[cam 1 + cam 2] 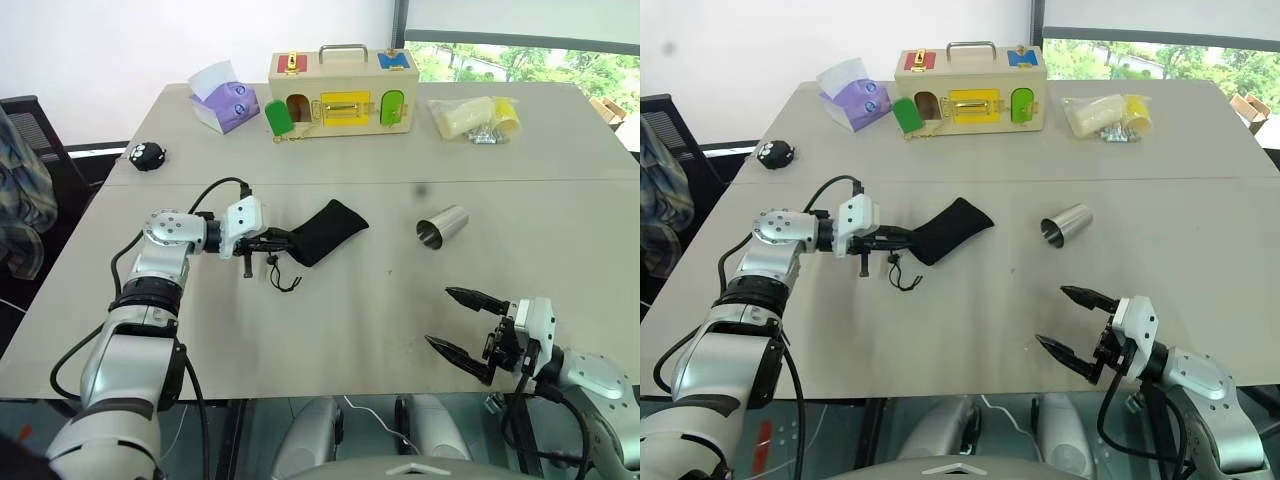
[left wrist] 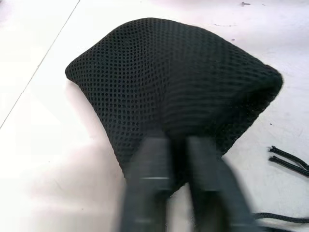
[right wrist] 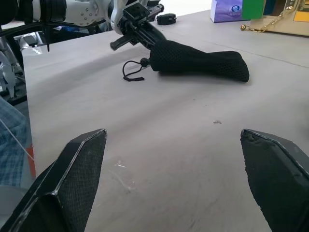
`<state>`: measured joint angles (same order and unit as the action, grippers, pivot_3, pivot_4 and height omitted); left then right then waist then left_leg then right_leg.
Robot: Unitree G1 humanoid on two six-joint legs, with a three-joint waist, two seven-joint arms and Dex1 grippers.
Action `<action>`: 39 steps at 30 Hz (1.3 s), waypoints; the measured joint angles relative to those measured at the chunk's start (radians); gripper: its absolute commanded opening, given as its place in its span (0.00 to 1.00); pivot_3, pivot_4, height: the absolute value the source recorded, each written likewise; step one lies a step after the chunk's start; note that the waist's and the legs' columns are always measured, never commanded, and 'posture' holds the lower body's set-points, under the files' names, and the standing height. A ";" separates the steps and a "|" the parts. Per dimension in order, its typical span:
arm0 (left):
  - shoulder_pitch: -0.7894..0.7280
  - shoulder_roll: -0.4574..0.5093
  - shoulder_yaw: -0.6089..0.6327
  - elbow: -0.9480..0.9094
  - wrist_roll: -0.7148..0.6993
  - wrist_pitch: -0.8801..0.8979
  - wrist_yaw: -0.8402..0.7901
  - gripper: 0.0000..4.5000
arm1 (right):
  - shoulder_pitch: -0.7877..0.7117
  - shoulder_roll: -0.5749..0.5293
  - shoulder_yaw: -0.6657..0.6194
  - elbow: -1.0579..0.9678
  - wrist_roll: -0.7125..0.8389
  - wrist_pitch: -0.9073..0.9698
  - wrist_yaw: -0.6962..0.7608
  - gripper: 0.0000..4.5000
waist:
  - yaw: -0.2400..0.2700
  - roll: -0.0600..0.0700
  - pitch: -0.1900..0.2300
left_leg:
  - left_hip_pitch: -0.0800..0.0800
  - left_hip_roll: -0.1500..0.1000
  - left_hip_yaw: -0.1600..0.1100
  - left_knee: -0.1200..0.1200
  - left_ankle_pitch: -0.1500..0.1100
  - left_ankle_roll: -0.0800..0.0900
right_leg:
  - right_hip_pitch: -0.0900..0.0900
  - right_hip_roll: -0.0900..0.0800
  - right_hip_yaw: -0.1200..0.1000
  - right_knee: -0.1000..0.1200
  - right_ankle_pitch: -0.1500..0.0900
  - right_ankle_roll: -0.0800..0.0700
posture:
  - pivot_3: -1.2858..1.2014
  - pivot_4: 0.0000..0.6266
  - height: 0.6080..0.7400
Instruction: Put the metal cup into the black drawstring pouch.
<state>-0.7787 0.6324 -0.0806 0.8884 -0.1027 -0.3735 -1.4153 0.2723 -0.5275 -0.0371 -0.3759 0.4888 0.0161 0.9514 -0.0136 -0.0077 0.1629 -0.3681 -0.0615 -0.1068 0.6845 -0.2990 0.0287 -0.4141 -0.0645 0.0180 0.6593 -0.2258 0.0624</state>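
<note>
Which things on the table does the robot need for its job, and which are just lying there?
Needed:
black drawstring pouch, pinched by the left gripper
metal cup, lying on its side

Just lying there:
tissue box
wooden lock box
plastic bag
black toy

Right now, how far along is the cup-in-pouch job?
Early. Done: left gripper has shut its jaws on the mouth end of the black pouch. Not started: the metal cup lies on its side on the table, untouched; right gripper waits open, short of it.
</note>
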 measured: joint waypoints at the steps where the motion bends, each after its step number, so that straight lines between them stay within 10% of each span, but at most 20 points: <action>1: 0.002 -0.010 0.005 -0.016 -0.017 0.020 -0.003 0.02 | -0.005 0.002 0.000 0.000 -0.001 0.000 -0.003 1.00 | 0.000 0.000 0.000 | 0.000 0.000 0.000 0.000 0.000 0.000 | 0.000 0.000 0.000 0.000 0.000 0.000 | 0.52 0.24 0.77; 13: 0.047 -0.080 0.034 -0.317 -0.036 0.386 0.281 0.02 | -0.164 0.125 -0.020 0.032 -0.186 0.070 -0.364 1.00 | 0.001 0.000 0.000 | 0.000 0.000 -0.001 0.000 0.002 -0.004 | -0.001 0.000 0.001 0.001 0.000 0.000 | 0.52 0.24 0.77; 31: 0.014 -0.430 0.101 -0.974 -0.003 1.466 1.075 0.02 | -0.393 0.375 0.009 0.240 -0.390 0.260 -0.809 1.00 | -0.001 0.000 0.000 | -0.003 -0.001 0.000 -0.001 0.004 -0.007 | -0.006 0.000 0.003 0.003 0.000 0.000 | 0.52 0.24 0.77; 39: -0.033 -0.361 0.072 -0.990 -0.002 1.565 1.106 0.00 | -0.420 0.416 -0.040 0.269 -0.389 0.245 -0.873 0.15 | -0.001 0.000 0.000 | -0.004 -0.001 0.001 -0.002 0.005 -0.008 | -0.009 0.000 0.004 0.003 0.000 0.000 | 0.52 0.24 0.77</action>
<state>-0.8118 0.2718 -0.0088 -0.1011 -0.1050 1.1913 -0.3089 -0.1482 -0.1112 -0.0775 -0.1068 0.0996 0.2608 0.0786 -0.0149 -0.0072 0.1629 -0.3723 -0.0627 -0.1058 0.6823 -0.2945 0.0204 -0.4228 -0.0648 0.0222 0.6626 -0.2257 0.0622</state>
